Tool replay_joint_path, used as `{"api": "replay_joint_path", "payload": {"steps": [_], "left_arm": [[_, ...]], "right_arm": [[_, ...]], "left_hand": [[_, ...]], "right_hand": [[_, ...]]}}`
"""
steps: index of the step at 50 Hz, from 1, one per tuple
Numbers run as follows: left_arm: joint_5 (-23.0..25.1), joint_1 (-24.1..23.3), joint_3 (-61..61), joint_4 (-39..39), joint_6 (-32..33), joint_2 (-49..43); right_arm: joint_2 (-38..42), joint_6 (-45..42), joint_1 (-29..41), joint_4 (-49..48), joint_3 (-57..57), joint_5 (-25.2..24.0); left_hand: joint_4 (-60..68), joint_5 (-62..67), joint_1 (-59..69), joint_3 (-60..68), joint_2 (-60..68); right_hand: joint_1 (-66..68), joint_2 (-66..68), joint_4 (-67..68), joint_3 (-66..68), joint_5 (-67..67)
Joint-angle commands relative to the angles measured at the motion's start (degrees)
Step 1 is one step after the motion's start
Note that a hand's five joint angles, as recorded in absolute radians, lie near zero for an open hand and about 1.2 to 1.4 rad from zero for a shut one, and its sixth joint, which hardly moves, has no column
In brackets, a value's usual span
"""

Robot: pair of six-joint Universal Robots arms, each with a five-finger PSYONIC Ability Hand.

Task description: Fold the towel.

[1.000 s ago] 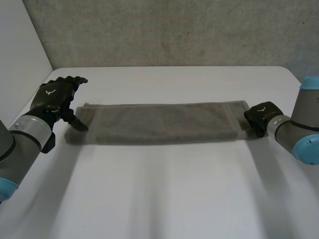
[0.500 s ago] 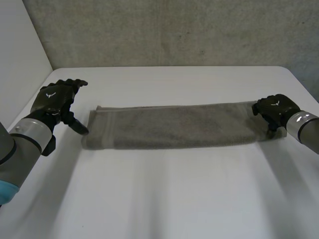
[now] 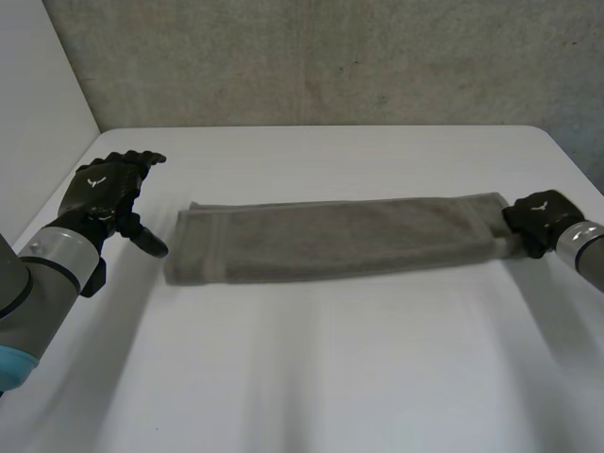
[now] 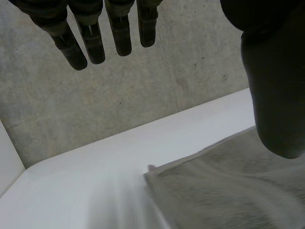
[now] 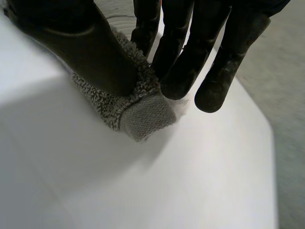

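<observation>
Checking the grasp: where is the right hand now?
Head view: the right hand pinches the towel at its right-end corner, near the right edge of the table.

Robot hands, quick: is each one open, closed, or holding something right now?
Left robot hand: open, holding nothing.
Right robot hand: closed, pinching the end of the grey towel.

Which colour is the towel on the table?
Plain grey, without any pattern. The towel shows best in the head view.
</observation>
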Motion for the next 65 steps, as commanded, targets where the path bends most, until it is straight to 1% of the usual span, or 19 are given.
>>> {"api": "replay_joint_path", "payload": {"steps": [1, 8, 10, 16, 18, 21, 23, 28, 29, 30, 31, 32, 33, 38, 46, 55, 59, 61, 65], "left_arm": [[0.0, -0.1, -0.2, 0.0, 0.0, 0.1], [0.0, -0.1, 0.0, 0.0, 0.0, 0.2], [0.0, 0.0, 0.3, 0.0, 0.0, 0.2], [0.0, 0.0, 1.1, 0.0, -0.1, 0.2], [-0.1, -0.3, 2.2, 0.0, -0.2, 0.2], [-0.3, -0.4, 2.8, 0.0, -0.2, -0.1], [-0.5, -0.8, 3.7, 0.0, -0.2, -0.4], [-0.6, -1.0, 5.0, 0.0, -0.2, -1.7], [-0.6, -1.1, 5.3, 0.0, -0.3, -2.2], [-0.6, -1.1, 5.3, 0.0, -0.3, -2.2], [-0.6, -1.4, 5.5, 0.0, -0.2, -2.6], [-0.6, -1.4, 5.5, 0.0, -0.2, -2.6], [-0.6, -1.7, 5.8, 0.0, -0.2, -3.0], [-0.6, -2.8, 6.2, -0.1, -0.2, -3.9], [-0.5, -5.3, 6.2, -0.1, 0.0, -5.4], [-0.5, -7.4, 5.5, 0.0, 0.2, -5.5], [-0.5, -8.1, 5.8, 0.0, 0.3, -5.6], [-0.6, -8.2, 5.9, 0.0, 0.3, -5.7], [-0.6, -8.3, 5.7, 0.0, 0.2, -5.6]], "right_arm": [[-3.8, -1.4, -1.1, -3.6, -2.0, 11.7], [-5.2, -9.6, 2.6, -3.5, -4.5, 19.9], [-5.8, -10.8, 11.3, -4.7, -5.3, 20.5], [-5.0, -8.8, 22.6, -8.5, -7.7, 19.9], [-2.4, -6.6, 30.9, -11.5, -8.7, 16.2], [-1.1, -5.8, 35.1, -12.3, -9.1, 12.6], [1.1, -4.7, 41.5, -13.3, -8.7, 5.9], [4.7, -4.4, 46.0, -13.3, -8.4, 0.2], [6.4, -4.5, 46.2, -12.9, -9.1, -0.5], [6.4, -4.5, 46.2, -12.9, -9.1, -0.5], [7.4, -4.6, 46.1, -12.6, -9.6, 0.0], [7.4, -4.6, 46.1, -12.6, -9.6, 0.0], [7.9, -4.5, 45.9, -12.5, -9.8, 0.8], [5.3, -3.5, 43.1, -11.2, -8.4, 3.3], [-8.8, 8.8, 33.6, -9.5, 3.5, 4.1], [-10.6, 8.5, 25.0, -8.7, 13.0, 4.0], [-8.7, 5.2, 22.1, -8.7, 14.8, 3.5], [-7.0, 4.8, 21.1, -8.6, 14.6, 3.4], [-6.4, 5.1, 20.7, -8.6, 14.1, 3.3]], "left_hand": [[-4.8, -12.5, -4.7, -3.9, -4.7], [-4.8, -12.5, -4.7, -3.9, -4.7], [-4.8, -12.5, -4.7, -3.9, -4.7], [-4.8, -12.5, -4.7, -3.9, -4.7], [-4.8, -12.5, -4.7, -3.9, -4.7], [-4.8, -12.5, -4.7, -3.9, -4.7], [-4.8, -12.5, -4.7, -3.9, -4.7], [-4.8, -12.5, -4.7, -3.9, -4.7], [-4.8, -12.5, -4.7, -3.9, -4.7], [-4.8, -12.5, -4.7, -3.9, -4.7], [-4.8, -12.5, -4.7, -3.9, -4.7], [-4.8, -12.5, -4.7, -3.9, -4.7], [-4.8, -12.5, -4.7, -3.9, -4.7], [-4.8, -12.5, -4.7, -3.9, -4.7], [-4.6, -12.3, -4.6, -3.7, -4.6], [-4.8, -12.5, -4.7, -3.9, -4.7], [-4.8, -12.5, -4.7, -3.9, -4.7], [-4.8, -12.5, -4.7, -3.9, -4.7], [-4.8, -12.5, -4.7, -3.9, -4.7]], "right_hand": [[4.9, 5.3, 3.4, 3.3, 3.5], [4.9, 5.3, 3.4, 3.3, 3.5], [4.9, 5.3, 3.4, 3.3, 3.5], [4.9, 5.3, 3.4, 3.3, 3.5], [4.9, 5.3, 3.4, 3.3, 3.5], [4.9, 5.3, 3.4, 3.3, 3.5], [4.9, 5.3, 3.4, 3.3, 3.5], [4.9, 5.3, 3.4, 3.3, 3.5], [-4.9, -4.4, -6.3, -6.4, -6.2], [-5.0, -4.5, -6.4, -6.5, -6.3], [-40.6, -40.2, -42.1, -42.2, -42.0], [-41.0, -40.5, -42.4, -42.5, -42.3], [-65.1, -64.7, -66.6, -66.7, -66.5], [-65.1, -64.7, -66.6, -66.7, -66.5], [-65.1, -64.7, -66.6, -66.7, -66.5], [-63.9, -63.4, -65.3, -65.4, -65.2], [-54.7, -54.2, -56.1, -56.2, -56.0], [-42.1, -41.6, -43.5, -43.6, -43.4], [-30.4, -29.9, -31.8, -31.9, -31.7]]}}
